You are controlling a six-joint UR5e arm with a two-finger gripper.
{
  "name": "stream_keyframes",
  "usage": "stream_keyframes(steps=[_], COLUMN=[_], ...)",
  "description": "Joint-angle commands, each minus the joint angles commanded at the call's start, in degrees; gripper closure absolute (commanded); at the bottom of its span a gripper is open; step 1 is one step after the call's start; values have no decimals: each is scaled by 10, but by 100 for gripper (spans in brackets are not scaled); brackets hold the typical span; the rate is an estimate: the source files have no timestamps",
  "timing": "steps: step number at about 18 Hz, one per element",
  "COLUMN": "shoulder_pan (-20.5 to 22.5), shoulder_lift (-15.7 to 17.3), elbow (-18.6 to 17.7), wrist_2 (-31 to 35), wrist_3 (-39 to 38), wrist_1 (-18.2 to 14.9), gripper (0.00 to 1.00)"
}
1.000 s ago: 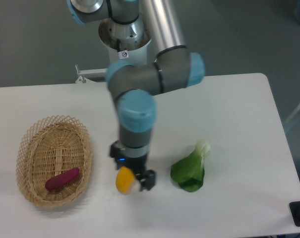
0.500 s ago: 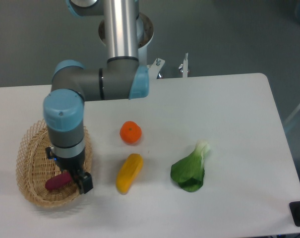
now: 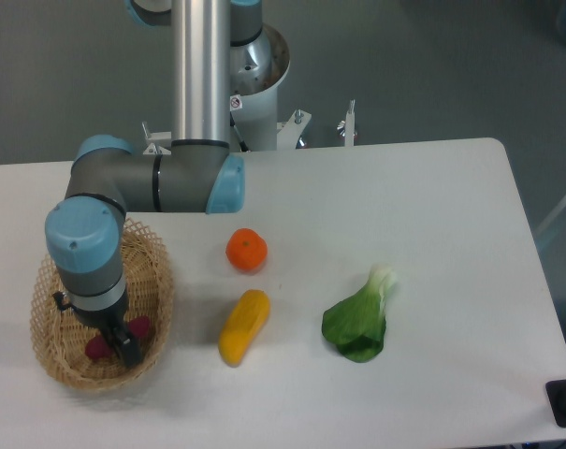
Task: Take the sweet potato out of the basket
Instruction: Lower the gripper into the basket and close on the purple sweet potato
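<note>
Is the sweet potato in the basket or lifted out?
In. The sweet potato lies on the floor of the basket, partly hidden by the hand above it. Grip: open, holding nothing.

No readable text anywhere in this view — no words, no brand names, no numbers on the arm [image 3: 152, 182], the table [image 3: 432, 215] or the produce. The one candidate is a small round sticker [image 3: 234, 101] with a red mark on the robot's pale base column [image 3: 254, 84] (it looks like a warning-type symbol, but it is far too small and blurred to make out). The grey links and blue joint caps show bare surfaces — nothing legible printed on them.
</note>
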Motion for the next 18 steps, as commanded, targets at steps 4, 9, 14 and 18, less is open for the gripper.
stream_keyframes(steps=[4, 9, 14, 18], shoulder_pan=[-4, -4, -11, -12], shoulder_lift=[-12, -18, -27, -31], elbow=[1, 1, 0, 1], wrist_2=[2, 3, 16, 22], wrist_3=[0, -1, -1, -2], wrist_1=[1, 1, 11, 15], gripper=[0, 0, 0, 37])
